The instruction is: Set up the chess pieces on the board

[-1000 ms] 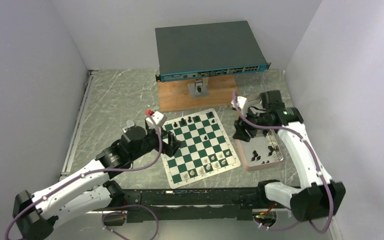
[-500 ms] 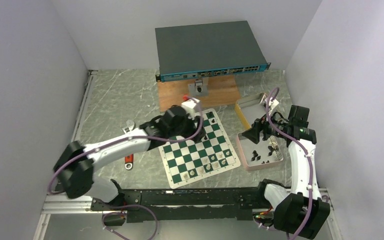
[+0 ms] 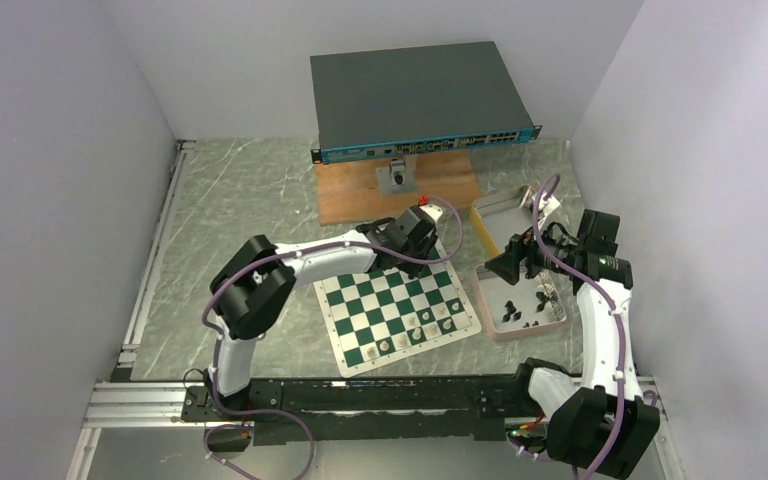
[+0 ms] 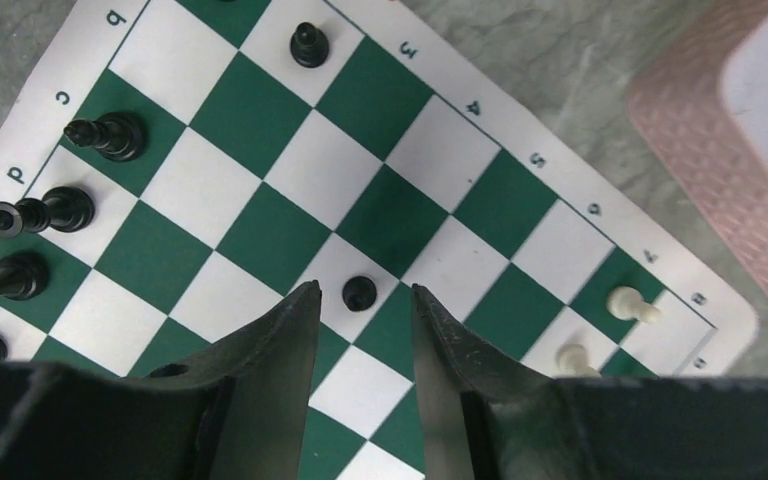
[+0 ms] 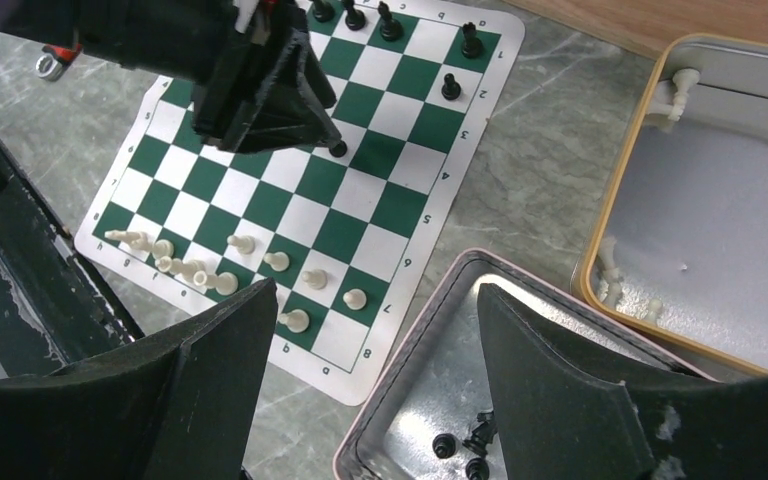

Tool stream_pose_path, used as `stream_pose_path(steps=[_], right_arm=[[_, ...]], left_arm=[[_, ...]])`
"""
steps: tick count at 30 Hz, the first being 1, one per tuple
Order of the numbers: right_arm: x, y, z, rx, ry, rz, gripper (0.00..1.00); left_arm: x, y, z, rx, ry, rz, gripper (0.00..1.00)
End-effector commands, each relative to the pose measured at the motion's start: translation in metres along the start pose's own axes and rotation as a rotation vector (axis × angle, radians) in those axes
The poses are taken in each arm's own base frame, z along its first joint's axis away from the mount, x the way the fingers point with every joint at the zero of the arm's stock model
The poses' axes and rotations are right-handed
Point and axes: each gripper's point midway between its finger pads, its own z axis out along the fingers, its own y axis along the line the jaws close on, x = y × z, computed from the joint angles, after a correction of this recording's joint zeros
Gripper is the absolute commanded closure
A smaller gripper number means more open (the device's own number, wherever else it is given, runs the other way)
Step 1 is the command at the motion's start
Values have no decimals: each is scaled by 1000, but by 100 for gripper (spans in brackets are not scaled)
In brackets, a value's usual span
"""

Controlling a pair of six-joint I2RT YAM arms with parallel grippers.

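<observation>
The board (image 3: pixel 360 330) lies mid-table, with white pieces (image 3: pixel 422 325) along its near side and black chess pieces (image 4: pixel 110 135) along its far side. My left gripper (image 3: pixel 415 240) hangs low over the board's far half. In the left wrist view its gripper (image 4: pixel 360 300) is open, and a black pawn (image 4: pixel 360 292) stands on a white square between the fingertips, touching neither. My right gripper (image 5: pixel 375 290) is open and empty above the pink tray (image 5: pixel 410 330). Loose black pieces (image 5: pixel 465 445) lie in the tray.
A yellow tin (image 3: pixel 480 212) holding a few white pieces sits behind the pink tray (image 3: pixel 482 300). A network switch (image 3: pixel 420 95) rests on a wooden board (image 3: pixel 360 200) at the back. Grey walls close in on both sides.
My left arm swung right across the board to its far half, and its jaws narrowed around the black pawn. My right gripper moved back over the pink tray and opened wider.
</observation>
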Motion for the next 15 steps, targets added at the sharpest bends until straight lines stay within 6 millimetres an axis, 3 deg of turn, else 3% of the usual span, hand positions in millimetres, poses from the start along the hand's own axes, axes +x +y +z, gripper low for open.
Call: stream_pose_path(steps=[1, 15], right_arm=[[-7, -3, -1, 12, -29, -32, 24], [-4, -6, 1, 16, -17, -23, 23]], left_arm=[[-16, 5, 5, -60, -22, 40, 58], [-6, 8, 20, -77, 32, 66, 65]])
